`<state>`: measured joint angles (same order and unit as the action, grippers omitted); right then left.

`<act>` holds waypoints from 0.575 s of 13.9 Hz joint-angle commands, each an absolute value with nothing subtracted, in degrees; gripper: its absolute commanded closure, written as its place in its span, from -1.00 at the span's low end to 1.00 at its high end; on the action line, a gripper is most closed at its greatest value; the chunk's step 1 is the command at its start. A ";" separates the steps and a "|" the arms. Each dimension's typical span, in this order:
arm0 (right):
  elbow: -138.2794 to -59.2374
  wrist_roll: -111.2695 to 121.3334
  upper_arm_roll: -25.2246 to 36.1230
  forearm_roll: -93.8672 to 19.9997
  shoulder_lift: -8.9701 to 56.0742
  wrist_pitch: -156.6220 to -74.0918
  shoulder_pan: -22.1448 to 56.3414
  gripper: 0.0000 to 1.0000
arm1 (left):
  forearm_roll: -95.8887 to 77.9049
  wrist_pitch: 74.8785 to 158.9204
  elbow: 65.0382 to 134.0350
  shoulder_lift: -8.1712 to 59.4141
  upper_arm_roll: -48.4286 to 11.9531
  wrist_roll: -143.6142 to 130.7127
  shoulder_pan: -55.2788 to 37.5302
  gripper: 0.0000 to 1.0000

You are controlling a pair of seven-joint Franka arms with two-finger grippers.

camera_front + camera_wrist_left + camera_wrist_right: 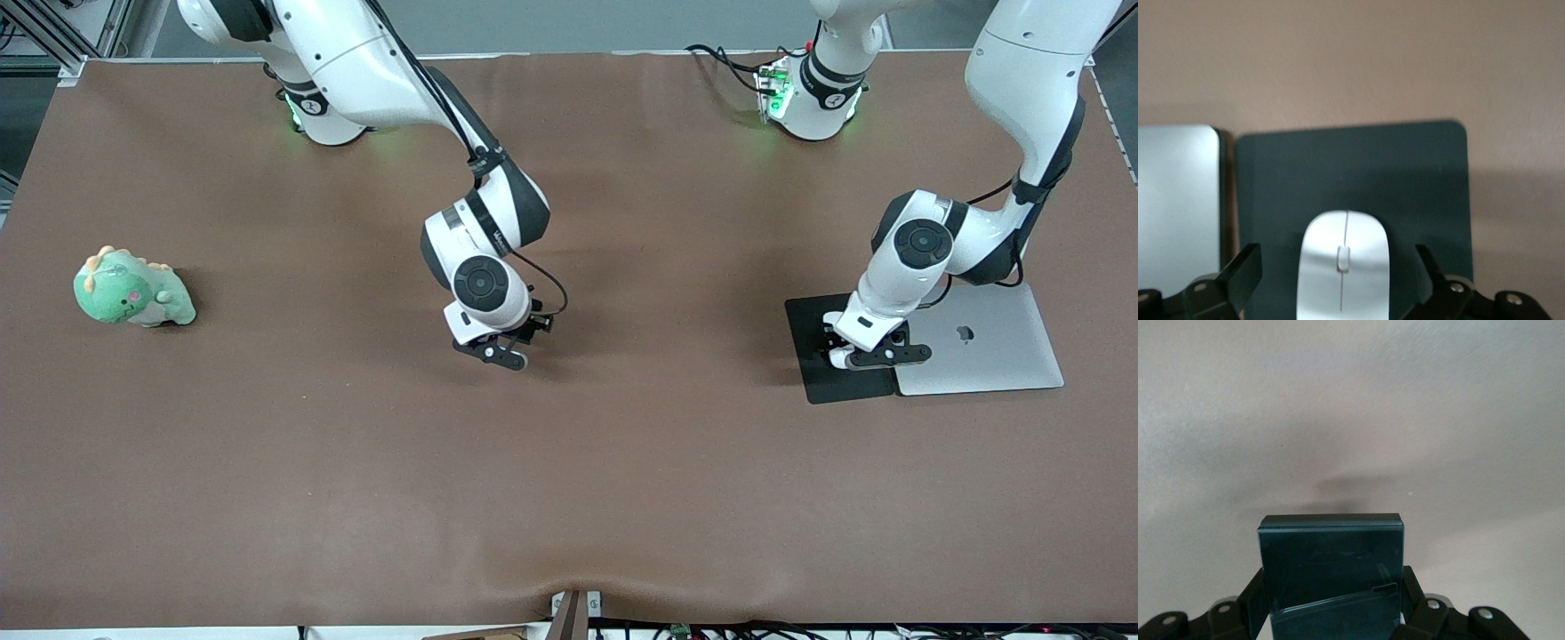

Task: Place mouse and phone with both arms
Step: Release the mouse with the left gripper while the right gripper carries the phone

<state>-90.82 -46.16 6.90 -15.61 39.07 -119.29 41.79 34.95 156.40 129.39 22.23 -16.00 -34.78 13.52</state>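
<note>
The white mouse [1345, 267] lies on the black mouse pad [1405, 173], between the spread fingers [1245, 270] of my left gripper [1338, 257]. There is a gap on each side, so the gripper is open and low around the mouse. In the front view the left gripper [869, 351] is down on the mouse pad [831, 382], and a bit of the mouse [837, 358] shows. My right gripper [1333, 580] is shut on the black phone [1331, 560], with its fingers against the phone's sides. The right gripper [500, 345] is just over the brown table's middle. The phone is hidden in the front view.
A closed silver laptop [987, 342] lies beside the mouse pad toward the left arm's end of the table. A green dinosaur plush toy [129, 289] sits toward the right arm's end. The brown table cover [569, 480] stretches bare nearer to the front camera.
</note>
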 commanded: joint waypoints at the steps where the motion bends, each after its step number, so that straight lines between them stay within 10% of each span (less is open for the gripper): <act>1: -97.97 -40.81 6.42 -16.17 31.84 -118.65 38.33 1.00 | 36.22 152.06 128.06 18.73 -18.09 -36.56 13.71 -1.00; 8: -107.92 -30.95 6.77 -15.21 24.18 -118.91 31.21 1.00 | 27.60 138.20 119.99 8.37 -28.91 -35.86 13.80 -1.00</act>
